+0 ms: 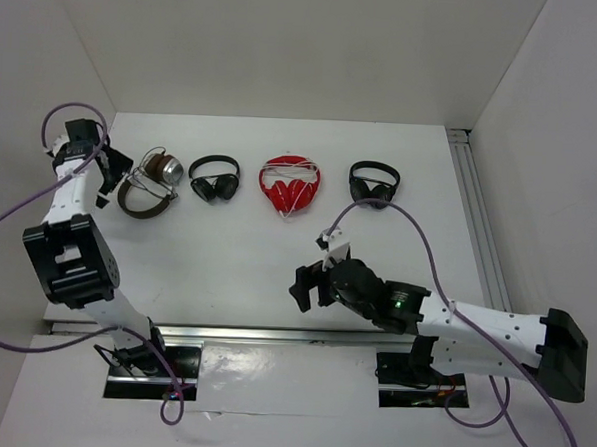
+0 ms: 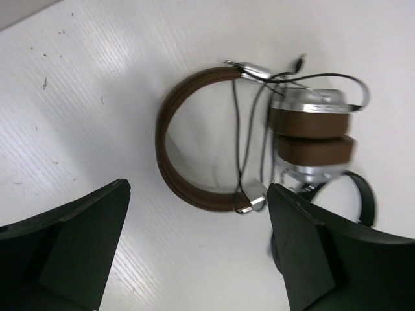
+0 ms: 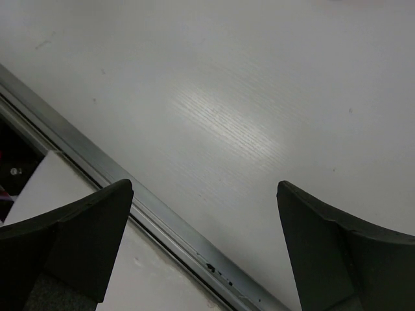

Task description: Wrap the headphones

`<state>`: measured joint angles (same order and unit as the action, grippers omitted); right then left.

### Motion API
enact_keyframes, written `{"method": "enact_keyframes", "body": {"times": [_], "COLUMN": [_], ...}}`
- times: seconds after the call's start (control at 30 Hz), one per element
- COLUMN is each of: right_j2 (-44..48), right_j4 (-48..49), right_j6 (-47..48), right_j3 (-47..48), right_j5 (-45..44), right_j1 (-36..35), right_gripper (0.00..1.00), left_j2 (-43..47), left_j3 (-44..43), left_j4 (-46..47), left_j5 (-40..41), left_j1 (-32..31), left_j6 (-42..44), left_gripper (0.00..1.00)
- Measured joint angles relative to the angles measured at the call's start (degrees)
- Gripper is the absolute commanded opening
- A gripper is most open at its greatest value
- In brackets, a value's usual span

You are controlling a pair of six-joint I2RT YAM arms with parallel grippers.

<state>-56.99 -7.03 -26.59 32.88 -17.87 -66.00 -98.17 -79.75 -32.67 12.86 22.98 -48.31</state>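
Note:
The headphones lie at the back left of the table: dark brown headband, brown ear pads pressed together, silver cups. Their thin dark cable runs across the band's opening in a few strands, and its plug end lies loose by the upper yoke. My left gripper is open and empty just left of the headband, and in the left wrist view the left gripper hovers over the band's near edge without touching it. My right gripper is open and empty over the table's front middle, and the right wrist view shows the right gripper over bare table.
A small black pair, a red pair with white cord and another black pair lie in a row to the right. The first black pair's band lies close to the silver cups' side. A metal rail runs along the front edge, another rail along the right.

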Motion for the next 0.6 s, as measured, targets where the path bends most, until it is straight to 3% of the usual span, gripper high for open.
{"method": "enact_keyframes", "body": {"times": [0.13, 0.2, 0.3, 0.4, 0.6], "right_j2": [4.72, 7.45, 10.64, 13.44, 20.74], "right_j4": [-5.90, -9.97, -16.52, -24.26, -36.54], "right_j6": [-0.59, -1.03, -1.88, -2.80, -5.01], "right_j3": [4.17, 6.97, 11.08, 15.37, 23.52], "right_j5": [-3.26, -5.60, -10.47, -14.14, -16.11], "right_j1": [-1.75, -2.19, -2.29, -2.29, -2.67], "right_gripper": [0.99, 0.99, 0.99, 0.99, 0.99], "left_j2": [8.52, 13.99, 22.69, 31.47, 59.08], "left_j3": [0.07, -0.11, -0.81, -1.01, 10.60], "left_j4": [-1.05, -2.12, -2.62, -2.97, -4.92], "left_j5": [-1.16, 0.42, 4.42, 2.69, -3.30], "left_j1": [-0.55, -3.76, -17.44, -28.57, -29.29], "left_j6": [0.44, 1.55, 3.65, 6.34, 11.58], "left_gripper": [1.00, 1.00, 1.00, 1.00, 1.00]}}
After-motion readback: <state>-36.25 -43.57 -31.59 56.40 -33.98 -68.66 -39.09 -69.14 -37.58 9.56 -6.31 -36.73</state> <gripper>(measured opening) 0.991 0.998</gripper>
